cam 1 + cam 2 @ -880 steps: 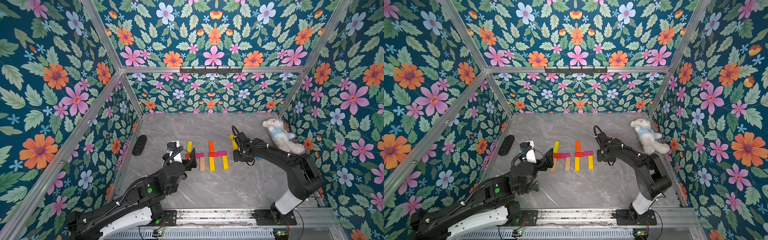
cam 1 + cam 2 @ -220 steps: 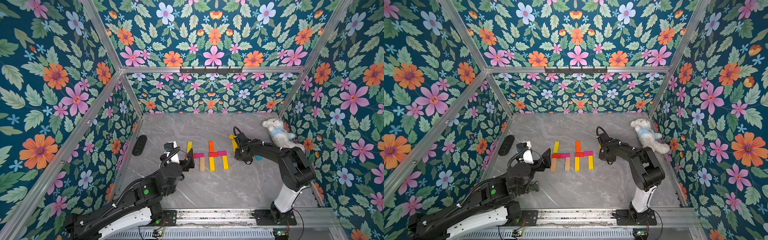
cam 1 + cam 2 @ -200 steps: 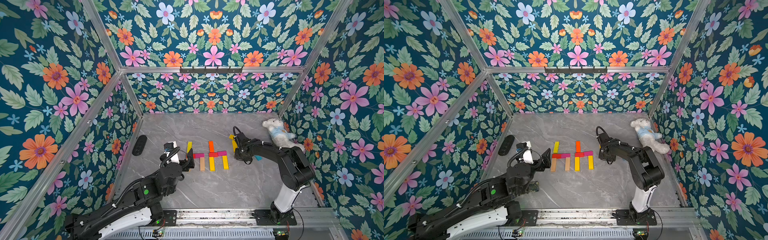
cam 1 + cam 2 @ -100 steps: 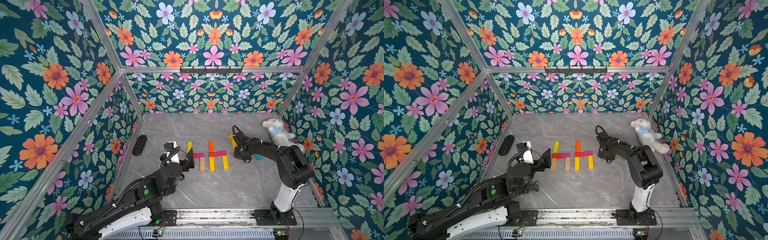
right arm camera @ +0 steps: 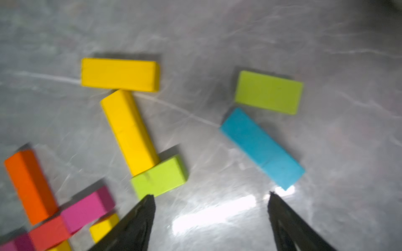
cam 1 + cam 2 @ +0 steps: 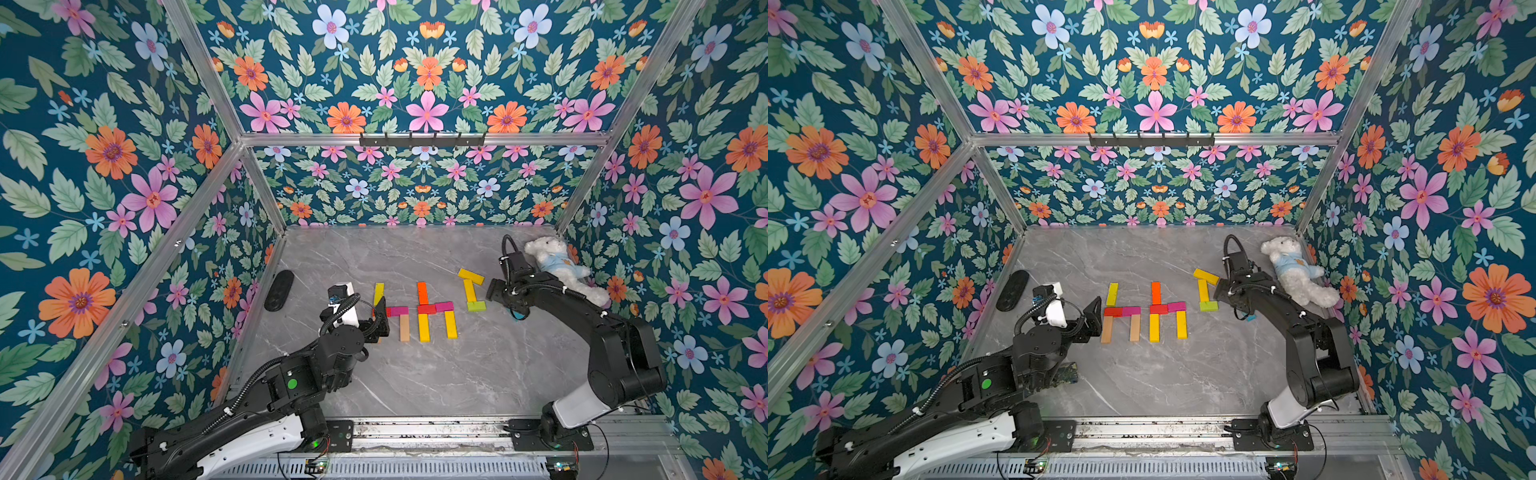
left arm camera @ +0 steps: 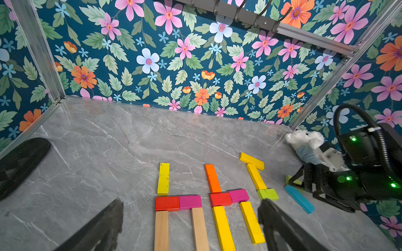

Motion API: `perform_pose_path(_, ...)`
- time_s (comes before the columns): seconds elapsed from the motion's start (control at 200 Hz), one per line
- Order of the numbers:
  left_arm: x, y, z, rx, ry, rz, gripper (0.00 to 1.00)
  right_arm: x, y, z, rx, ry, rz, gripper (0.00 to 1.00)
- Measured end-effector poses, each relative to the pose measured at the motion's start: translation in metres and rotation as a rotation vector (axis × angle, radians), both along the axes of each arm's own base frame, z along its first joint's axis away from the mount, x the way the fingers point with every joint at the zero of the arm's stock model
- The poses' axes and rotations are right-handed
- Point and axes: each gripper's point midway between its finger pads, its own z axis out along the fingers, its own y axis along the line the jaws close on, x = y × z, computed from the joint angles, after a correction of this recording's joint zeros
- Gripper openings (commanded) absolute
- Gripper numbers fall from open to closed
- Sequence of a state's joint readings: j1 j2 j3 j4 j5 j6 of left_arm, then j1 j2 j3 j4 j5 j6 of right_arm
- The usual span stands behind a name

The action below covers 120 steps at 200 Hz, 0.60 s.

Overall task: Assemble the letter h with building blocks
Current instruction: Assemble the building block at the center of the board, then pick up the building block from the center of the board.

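I saw the grey marble tabletop (image 6: 415,382) carrying the building blocks (image 6: 423,326) flat in three clusters mid-table. A blue block (image 7: 299,198) lay loose beside them, a white plush bear (image 6: 557,266) in the far corner, and a black oval pad (image 6: 279,290) by the opposite wall.

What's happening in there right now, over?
Left gripper, right gripper open, empty. Two h shapes laid, blue block loose nearby. Nothing in the way.
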<state>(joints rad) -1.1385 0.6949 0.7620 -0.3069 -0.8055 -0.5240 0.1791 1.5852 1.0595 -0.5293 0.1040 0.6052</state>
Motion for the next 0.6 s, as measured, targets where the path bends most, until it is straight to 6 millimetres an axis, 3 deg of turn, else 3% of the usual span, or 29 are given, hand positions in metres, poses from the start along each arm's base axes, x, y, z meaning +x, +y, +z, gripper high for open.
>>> perform_pose_path(0.16, -0.001, -0.002, 0.001, -0.004, 0.003, -0.012, 0.99, 0.014, -0.027, -0.017, 0.034, 0.051, -0.066, 0.87)
perform_pose_path(0.46, -0.001, -0.002, 0.006, -0.031, 0.005, -0.015, 0.99, 0.038, -0.045, -0.035, 0.046, 0.106, -0.095, 0.89)
perform_pose_path(0.6, -0.001, -0.003, 0.008, -0.034, 0.004, -0.015, 0.99, 0.040, -0.047, -0.046, 0.036, 0.141, -0.082, 0.90)
